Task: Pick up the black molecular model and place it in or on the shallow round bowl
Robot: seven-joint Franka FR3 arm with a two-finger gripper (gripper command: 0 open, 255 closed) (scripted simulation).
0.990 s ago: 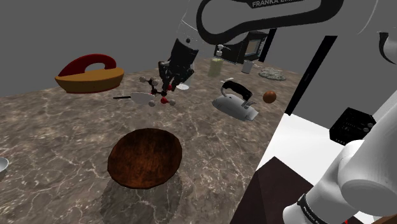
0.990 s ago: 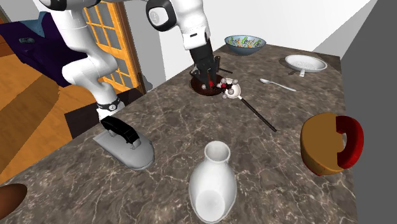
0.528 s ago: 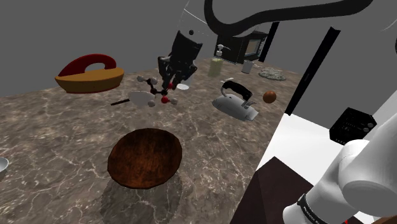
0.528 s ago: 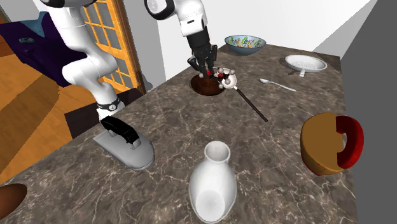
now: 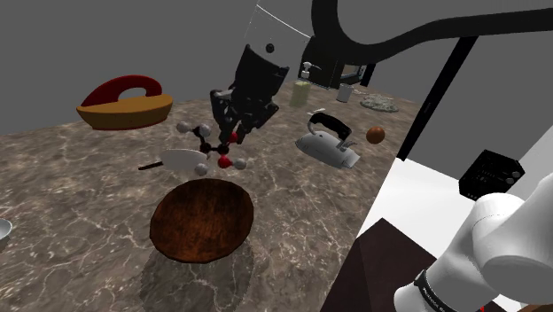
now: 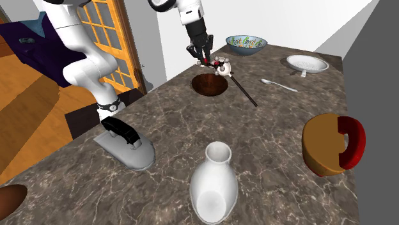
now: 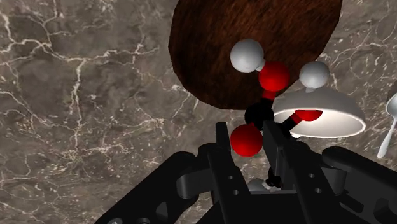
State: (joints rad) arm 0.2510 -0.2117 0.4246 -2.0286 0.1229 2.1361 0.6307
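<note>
Gripper (image 7: pixel 247 132) clamped on the molecular model (image 7: pixel 273 76), aloft near the brown bowl (image 7: pixel 216 44): best centred over the hollow before release.

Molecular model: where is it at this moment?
In the shoulder view, the model hangs in the air at centre, clasped by the end effector, above the far rim of the brown bowl.
</note>
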